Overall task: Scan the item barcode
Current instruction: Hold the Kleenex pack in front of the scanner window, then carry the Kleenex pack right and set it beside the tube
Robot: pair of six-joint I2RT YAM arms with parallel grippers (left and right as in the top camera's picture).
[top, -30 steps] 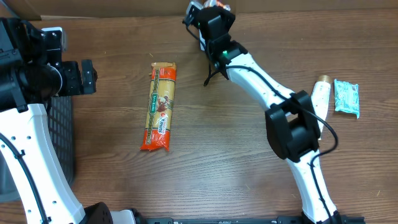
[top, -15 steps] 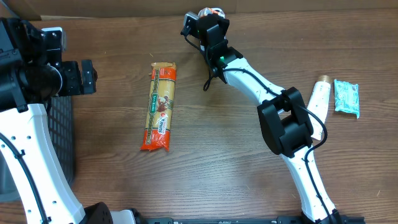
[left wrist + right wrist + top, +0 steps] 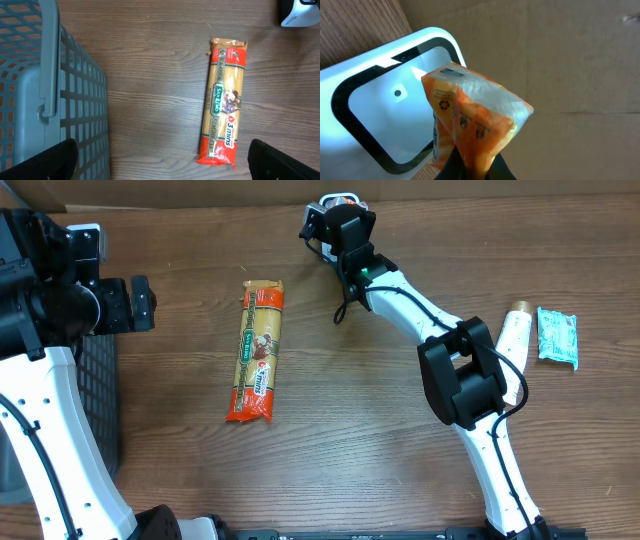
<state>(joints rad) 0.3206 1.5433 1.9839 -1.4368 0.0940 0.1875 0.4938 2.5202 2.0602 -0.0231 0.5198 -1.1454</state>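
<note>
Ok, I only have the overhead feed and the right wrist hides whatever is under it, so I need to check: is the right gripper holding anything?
Observer: Yes. In the right wrist view the right gripper is shut on an orange and clear packet, pinched at its lower end.
Operator: And where is that packet relative to the scanner?
Observer: Held up right in front of it. The white scanner with its black-rimmed window sits just behind the packet.
Operator: Any barcode showing?
Observer: Not on the side facing the wrist camera. Only small round printed marks show on the orange part.
</note>
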